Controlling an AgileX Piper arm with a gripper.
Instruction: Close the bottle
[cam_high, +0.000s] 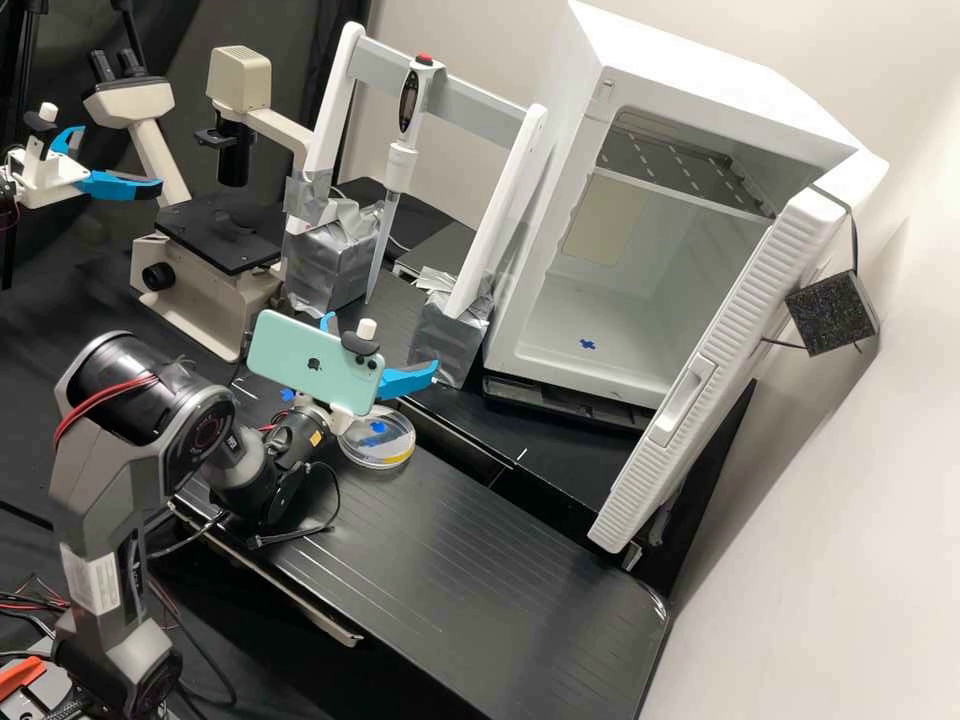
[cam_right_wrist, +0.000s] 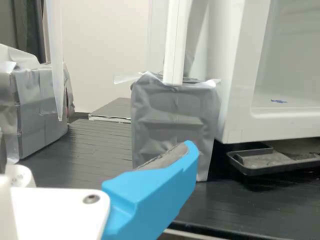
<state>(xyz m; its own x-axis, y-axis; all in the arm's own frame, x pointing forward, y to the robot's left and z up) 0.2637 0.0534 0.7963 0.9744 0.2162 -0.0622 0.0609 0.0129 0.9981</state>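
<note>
My gripper (cam_high: 382, 344) is over the bench's near black section in the high view, partly behind a pale green phone (cam_high: 290, 355). Its two blue fingers stand well apart, with no object visible between them. A blue finger of the gripper (cam_right_wrist: 150, 192) with a grey pad shows in the wrist view, in front of a block wrapped in silver tape (cam_right_wrist: 167, 117). The phone hides part of the gripper in the high view.
A round clear dish (cam_high: 385, 456) lies on the bench (cam_high: 440, 570) just below the gripper. Behind stand a pipette (cam_high: 402, 165) on a white frame, a microscope (cam_high: 190, 285) and an open white cabinet (cam_high: 650, 60). A second gripper (cam_high: 100, 170) is at the far left.
</note>
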